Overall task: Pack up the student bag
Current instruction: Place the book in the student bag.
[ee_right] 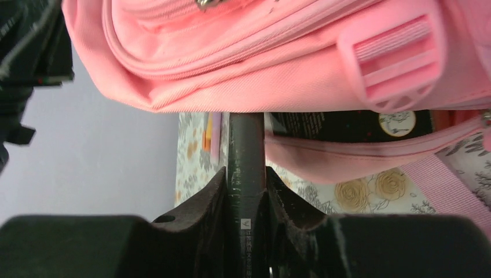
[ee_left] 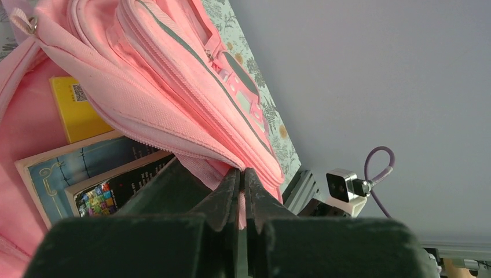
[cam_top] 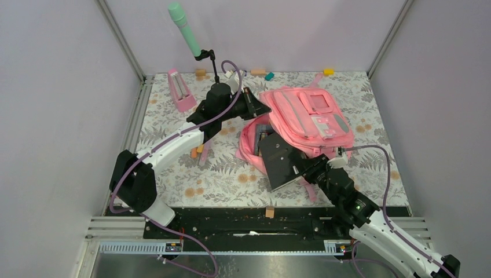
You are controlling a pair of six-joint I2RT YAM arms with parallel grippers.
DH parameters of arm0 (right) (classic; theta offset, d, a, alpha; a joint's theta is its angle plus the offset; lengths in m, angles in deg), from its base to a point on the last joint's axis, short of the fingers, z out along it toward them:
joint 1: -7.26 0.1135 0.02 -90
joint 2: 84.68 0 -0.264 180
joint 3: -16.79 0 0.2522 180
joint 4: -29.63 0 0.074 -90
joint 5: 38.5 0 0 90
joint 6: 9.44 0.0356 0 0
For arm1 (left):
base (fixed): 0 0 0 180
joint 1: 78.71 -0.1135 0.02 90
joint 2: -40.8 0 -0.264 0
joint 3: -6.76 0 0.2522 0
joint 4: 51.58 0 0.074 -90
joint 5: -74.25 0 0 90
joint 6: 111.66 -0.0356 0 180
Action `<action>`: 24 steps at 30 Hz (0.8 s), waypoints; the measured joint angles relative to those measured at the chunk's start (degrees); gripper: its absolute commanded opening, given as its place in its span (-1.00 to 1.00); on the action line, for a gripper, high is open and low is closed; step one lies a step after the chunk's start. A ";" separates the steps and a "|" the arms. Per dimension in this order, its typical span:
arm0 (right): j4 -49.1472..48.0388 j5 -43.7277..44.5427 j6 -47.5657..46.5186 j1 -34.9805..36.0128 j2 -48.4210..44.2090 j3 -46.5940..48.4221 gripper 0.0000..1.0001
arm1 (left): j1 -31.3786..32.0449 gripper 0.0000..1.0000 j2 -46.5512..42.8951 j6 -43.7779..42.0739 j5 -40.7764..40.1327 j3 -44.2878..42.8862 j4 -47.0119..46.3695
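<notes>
Right gripper [ee_right: 246, 179], nearest the bases, is part-closed and clamped on the edge of the black book [cam_top: 282, 162]; jaws sit either side of its spine in the right wrist view. The book is held tilted above the table [cam_top: 220, 179], rotated, its far corner at or just inside the mouth of the student bag [cam_top: 310, 113]; can't tell how deep it goes. The bag lies front-up in the middle-right of the table, with its opening on the near-left side, facing the book. So from the right gripper the mouth lies away and to the left, and the book's long axis looks roughly lined up with that direction. I'd judge the next move is a push along that axis by the right arm, which is the one carrying the load. Beyond the mouth, the left gripper [ee_left: 242, 174] is fully closed, pinching the bag's upper lip and holding it lifted. Inside, under that lip: a yellow book [ee_left: 78, 110] and a blue-covered book [ee_left: 75, 168]. Risk: the book's corner snagging the lower lip.
</notes>
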 measured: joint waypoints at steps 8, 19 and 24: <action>-1.01 13.94 1.79 0.52 -1.84 -1.79 -1.00 | 1.40 -1.00 0.96 1.51 -0.24 0.11 -1.99; -12.52 24.70 7.02 0.70 12.98 -1.22 -1.00 | 3.17 -1.00 1.07 5.66 -3.28 9.55 -10.32; -14.71 27.96 8.61 1.25 19.71 1.18 -0.81 | 6.16 -1.00 0.98 6.19 -5.70 10.56 -12.22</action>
